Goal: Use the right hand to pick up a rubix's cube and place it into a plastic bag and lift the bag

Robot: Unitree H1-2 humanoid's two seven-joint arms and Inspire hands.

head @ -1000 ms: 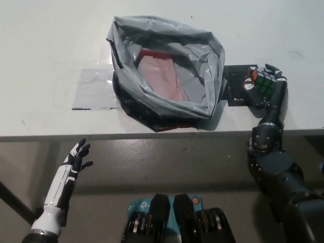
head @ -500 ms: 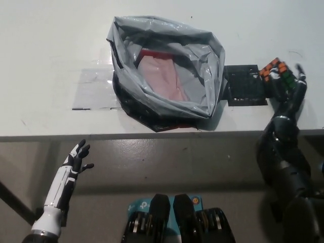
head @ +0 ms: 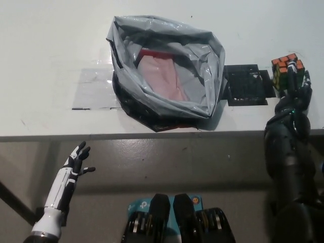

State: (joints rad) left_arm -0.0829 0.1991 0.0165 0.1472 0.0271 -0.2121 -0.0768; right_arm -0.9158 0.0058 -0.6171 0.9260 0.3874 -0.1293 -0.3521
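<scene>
In the head view, the gray plastic bag (head: 167, 71) sits in the upper middle of the frame on the white worktop (head: 50, 50). Its mouth is wide open and faces up, so I think it is set that way to let something drop in from above. Something pink shows inside it. A flat black mat (head: 245, 86) lies just beside the bag, on its right side.

The cube (head: 287, 68) is at the right edge of the frame, past the mat and well apart from the bag's mouth. The black right hand (head: 293, 88) comes up from the lower right and holds it. The fingers (head: 305, 81) are closed around the cube's lower part, and its orange top sticks out above them. It looks lifted off the worktop, held high so it can be carried over to the bag.

The white left hand (head: 76, 164) rests at the lower left, below the worktop's edge. Its fingers are spread apart and hold nothing.
</scene>
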